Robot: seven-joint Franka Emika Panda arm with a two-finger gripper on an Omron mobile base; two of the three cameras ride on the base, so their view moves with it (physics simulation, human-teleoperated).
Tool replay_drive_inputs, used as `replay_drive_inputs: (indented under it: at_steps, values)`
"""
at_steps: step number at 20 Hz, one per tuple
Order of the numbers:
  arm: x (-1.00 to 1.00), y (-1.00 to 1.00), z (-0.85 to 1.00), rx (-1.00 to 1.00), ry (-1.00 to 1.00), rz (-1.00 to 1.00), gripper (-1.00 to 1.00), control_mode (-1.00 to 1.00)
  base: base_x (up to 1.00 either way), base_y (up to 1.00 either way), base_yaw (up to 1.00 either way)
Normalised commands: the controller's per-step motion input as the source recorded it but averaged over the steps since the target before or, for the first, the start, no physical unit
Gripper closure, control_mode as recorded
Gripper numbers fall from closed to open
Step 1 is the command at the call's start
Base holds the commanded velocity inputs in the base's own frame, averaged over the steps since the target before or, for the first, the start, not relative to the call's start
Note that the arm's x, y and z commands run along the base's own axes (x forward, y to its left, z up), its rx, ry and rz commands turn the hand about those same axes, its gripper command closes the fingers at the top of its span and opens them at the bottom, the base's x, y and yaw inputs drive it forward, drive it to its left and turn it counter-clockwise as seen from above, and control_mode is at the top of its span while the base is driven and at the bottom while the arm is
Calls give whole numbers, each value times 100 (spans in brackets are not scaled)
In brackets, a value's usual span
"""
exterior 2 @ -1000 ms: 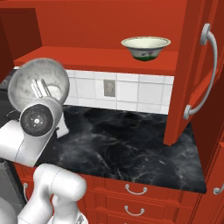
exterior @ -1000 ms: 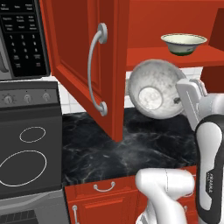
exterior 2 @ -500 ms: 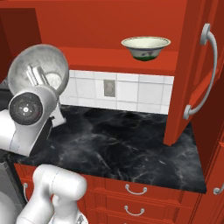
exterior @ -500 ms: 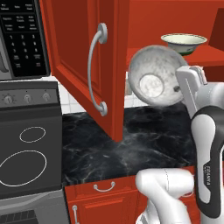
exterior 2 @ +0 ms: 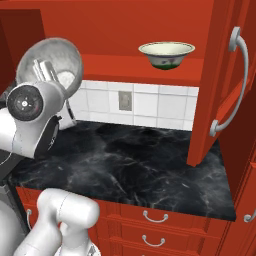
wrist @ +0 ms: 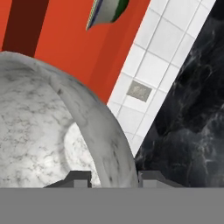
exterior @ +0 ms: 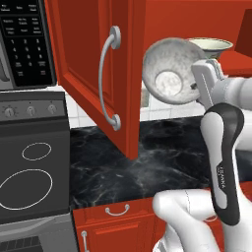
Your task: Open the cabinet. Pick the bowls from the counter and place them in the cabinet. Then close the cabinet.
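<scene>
My gripper point(exterior: 197, 87) is shut on the rim of the grey-white mottled stone-look bowl point(exterior: 170, 73), held tilted on its side in the air above the counter point(exterior: 162, 147), about level with the cabinet shelf point(exterior 2: 120, 67). In the hand view the bowl's rim point(wrist: 109, 144) runs between my two fingertips, at the gripper point(wrist: 114, 177). The cream bowl with a dark green foot point(exterior 2: 166, 54) stands upright on the shelf inside the cabinet. Both red cabinet doors are swung open, the left door point(exterior: 81, 59) and the right door point(exterior 2: 225, 85).
A dark stovetop point(exterior: 29, 172) and a black microwave point(exterior: 24, 44) lie left of the counter. The open left door's edge and silver handle point(exterior: 108, 83) hang close beside the held bowl. White tiles with a wall outlet point(exterior 2: 125, 100) back the counter. Red drawers point(exterior 2: 155, 217) sit below.
The arm has lifted the grey bowl upward and nearer the cabinet shelf. The cream bowl and both doors have stayed put.
</scene>
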Motion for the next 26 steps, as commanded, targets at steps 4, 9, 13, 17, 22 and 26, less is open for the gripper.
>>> replay_drive_inputs:
  at_steps: [4, 9, 13, 17, 22, 26]
  values:
    - [21, 0, 26, 0, 0, -1, 100, -100, 0, 0, 0]
    - [9, 0, 24, 0, 0, 0, 100, -100, 0, 0, 0]
    - [24, -1, 11, 0, 0, 1, 100, -100, 0, 0, 0]
    - [35, -4, 0, 0, 0, 4, 100, -100, 0, 0, 0]
    - [43, 0, 0, 0, -1, 2, 100, -100, 0, 0, 0]
    - [24, 0, 0, 0, -13, 2, 100, -100, 0, 0, 0]
